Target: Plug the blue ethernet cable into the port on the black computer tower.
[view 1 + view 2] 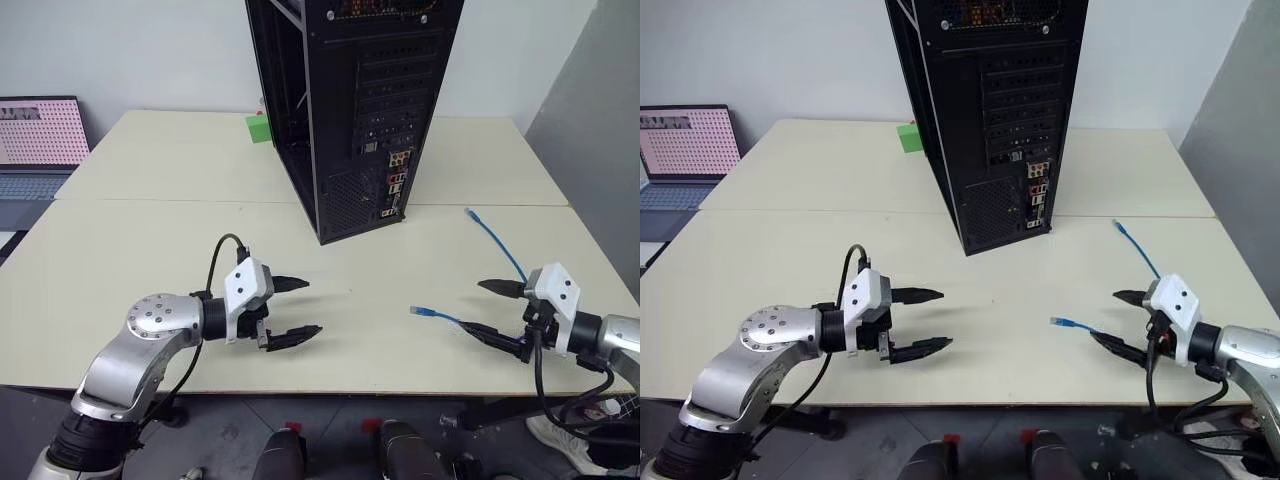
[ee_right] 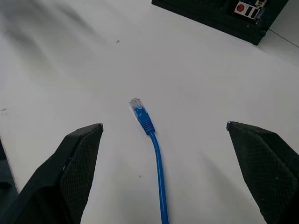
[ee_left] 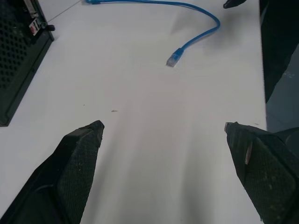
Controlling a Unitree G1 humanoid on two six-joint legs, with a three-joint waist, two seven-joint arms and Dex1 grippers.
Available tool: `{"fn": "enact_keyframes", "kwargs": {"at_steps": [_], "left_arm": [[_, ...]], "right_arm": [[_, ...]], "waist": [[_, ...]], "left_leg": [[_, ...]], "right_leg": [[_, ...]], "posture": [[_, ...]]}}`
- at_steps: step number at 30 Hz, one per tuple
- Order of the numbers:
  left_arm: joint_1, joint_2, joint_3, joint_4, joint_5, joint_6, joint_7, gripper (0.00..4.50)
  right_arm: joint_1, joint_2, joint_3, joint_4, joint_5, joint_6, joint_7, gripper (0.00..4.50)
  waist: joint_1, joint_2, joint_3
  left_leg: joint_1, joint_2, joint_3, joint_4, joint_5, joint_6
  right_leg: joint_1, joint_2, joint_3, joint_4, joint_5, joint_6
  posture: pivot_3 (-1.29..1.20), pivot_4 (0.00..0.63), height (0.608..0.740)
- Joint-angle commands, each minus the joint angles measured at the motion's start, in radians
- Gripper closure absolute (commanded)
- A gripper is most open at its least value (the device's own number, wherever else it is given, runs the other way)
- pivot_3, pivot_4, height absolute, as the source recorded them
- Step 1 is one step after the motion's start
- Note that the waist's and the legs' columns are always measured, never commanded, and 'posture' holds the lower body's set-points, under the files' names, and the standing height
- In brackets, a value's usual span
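Note:
The black computer tower stands upright at the middle back of the table, its rear panel toward me. The port sits in the cluster of coloured connectors low on that panel. The blue ethernet cable lies loose on the table at the right, one plug pointing left, the other nearer the tower. My right gripper is open and hangs just right of the near plug, which lies between and ahead of its fingers. My left gripper is open and empty at the table's front left, pointing right toward the plug.
A laptop with a pink screen stands at the far left on a lower surface. A small green block sits behind the tower's left side. A seam crosses the table beneath the tower. The table's front edge runs just below both grippers.

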Motion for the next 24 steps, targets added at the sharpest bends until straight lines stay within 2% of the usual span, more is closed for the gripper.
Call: {"fn": "enact_keyframes", "kwargs": {"at_steps": [1, 11, 24], "left_arm": [[0.000, 0.015, -0.009, -0.034, -0.004, -0.017, -0.019, 0.05], [-0.005, 0.015, -0.043, -0.034, 0.025, -0.038, -0.021, 0.05], [-0.025, -0.023, -0.076, -0.005, 0.077, -0.089, 0.022, 0.05]], "right_arm": [[0.003, -0.017, -0.028, -0.031, 0.001, -0.001, 0.013, 0.00], [-0.012, -0.023, 0.047, -0.003, -0.077, -0.005, 0.001, 0.00], [-0.214, 0.064, 0.253, 0.256, -0.210, -0.077, 0.034, 0.00]], "waist": [[0.000, 0.000, 0.000], [0.000, 0.000, 0.000], [0.000, 0.000, 0.000]], "left_leg": [[0.000, 0.000, 0.000, 0.000, 0.000, 0.000], [0.000, 0.000, 0.000, 0.000, 0.000, 0.000], [0.000, 0.000, 0.000, 0.000, 0.000, 0.000]], "right_leg": [[0.000, 0.000, 0.000, 0.000, 0.000, 0.000], [0.000, 0.000, 0.000, 0.000, 0.000, 0.000], [0.000, 0.000, 0.000, 0.000, 0.000, 0.000]], "posture": [[0.00, 0.150, 0.740], [0.00, 0.150, 0.740], [0.00, 0.150, 0.740]]}}
